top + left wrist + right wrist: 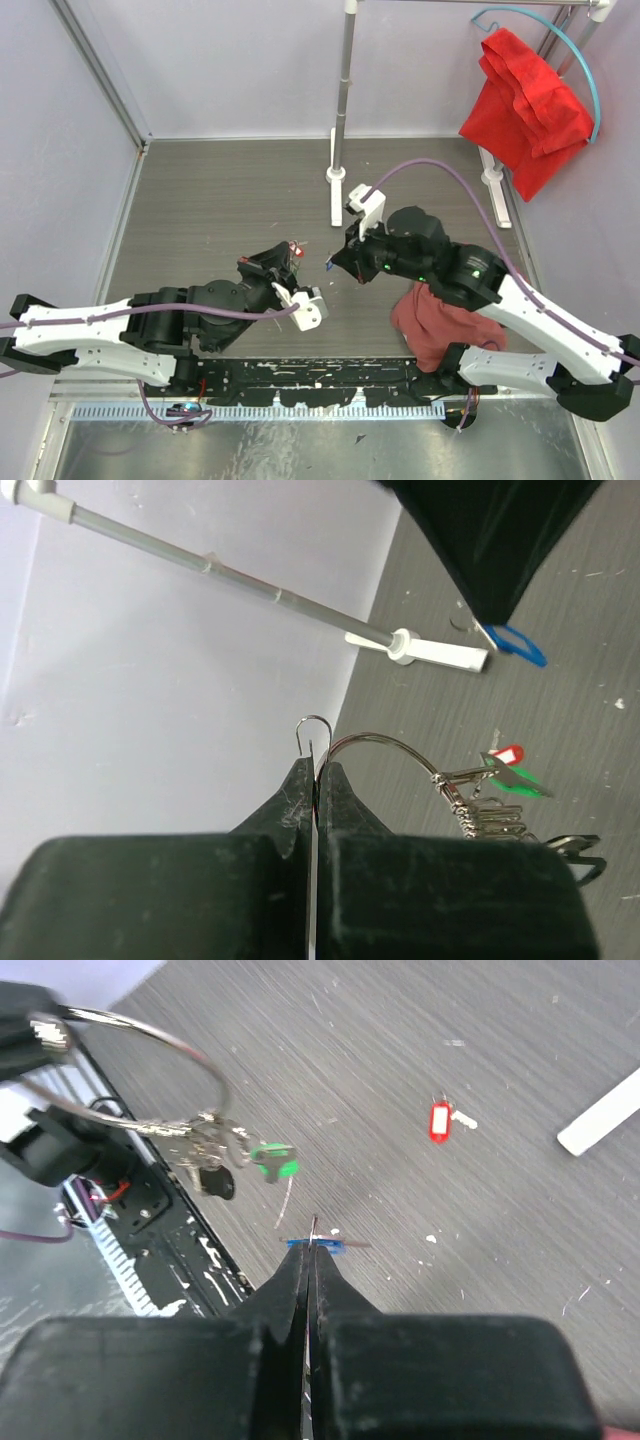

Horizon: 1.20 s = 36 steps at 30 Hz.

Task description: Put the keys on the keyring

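Keyring (pixel 390 742), likely light springy wire, is pinched near its hooked end by the closed left gripper (pixel 317 770). Right gripper (pixel 311 1260) beside the keyring clamps a blue key (pixel 297 1244), surest held by its tag.

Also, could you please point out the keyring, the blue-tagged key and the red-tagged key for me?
keyring (pixel 385 738): left wrist view, top of the wire arc.
blue-tagged key (pixel 515 643): left wrist view, on its blue tag.
red-tagged key (pixel 440 1122): right wrist view, middle of its red tag.

No writing, number or brand can be read anywhere. The red tag (pixel 440 1122) has a pale insert, too small to read.
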### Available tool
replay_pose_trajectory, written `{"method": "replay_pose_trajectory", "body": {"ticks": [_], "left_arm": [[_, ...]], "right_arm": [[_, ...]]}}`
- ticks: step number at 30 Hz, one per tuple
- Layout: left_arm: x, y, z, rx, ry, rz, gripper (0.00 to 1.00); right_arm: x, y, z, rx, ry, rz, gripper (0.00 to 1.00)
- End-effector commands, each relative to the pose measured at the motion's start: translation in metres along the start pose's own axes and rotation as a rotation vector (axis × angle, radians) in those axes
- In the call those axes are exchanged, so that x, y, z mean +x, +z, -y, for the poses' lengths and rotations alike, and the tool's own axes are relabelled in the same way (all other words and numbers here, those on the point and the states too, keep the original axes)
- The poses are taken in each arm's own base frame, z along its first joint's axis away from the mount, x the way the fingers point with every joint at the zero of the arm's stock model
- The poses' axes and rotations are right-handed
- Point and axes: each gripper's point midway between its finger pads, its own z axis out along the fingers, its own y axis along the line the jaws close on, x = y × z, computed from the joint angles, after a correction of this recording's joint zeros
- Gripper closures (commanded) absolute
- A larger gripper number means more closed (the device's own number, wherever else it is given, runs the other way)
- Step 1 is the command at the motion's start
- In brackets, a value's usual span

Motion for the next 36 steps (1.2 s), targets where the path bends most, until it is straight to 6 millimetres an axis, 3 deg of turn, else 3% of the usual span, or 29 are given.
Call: {"method": "replay_pose_trajectory", "body": {"ticks": [1, 6, 13, 27, 36], "left_arm": [[-0.002, 0.001, -0.022, -0.127, 0.074, -0.013, 1.0], [-0.004, 0.005, -0.031, -0.244, 0.202, -0.034, 1.0], [-0.011, 0.004, -0.041, -0.351, 0.315, -0.024, 1.0], [-0.019, 0.004, -0.043, -0.472, 0.51, -0.049, 1.0], [-0.027, 0.01, -0.035, -0.495, 0.603, -0.063, 1.0]], "right_arm": [[-0.041, -0.041, -0.019, -0.083, -0.064, 0.078, 1.0], [-0.05, -0.057, -0.017, -0.053, -0.101, -0.011, 0.99], [-0.077, -0.074, -0.031, -0.098, -0.108, 0.007, 0.99], [-0.101, -0.076, -0.061, -0.248, -0.114, 0.061, 0.99], [-0.107, -0.073, -0.068, -0.279, -0.103, 0.077, 0.99]]}}
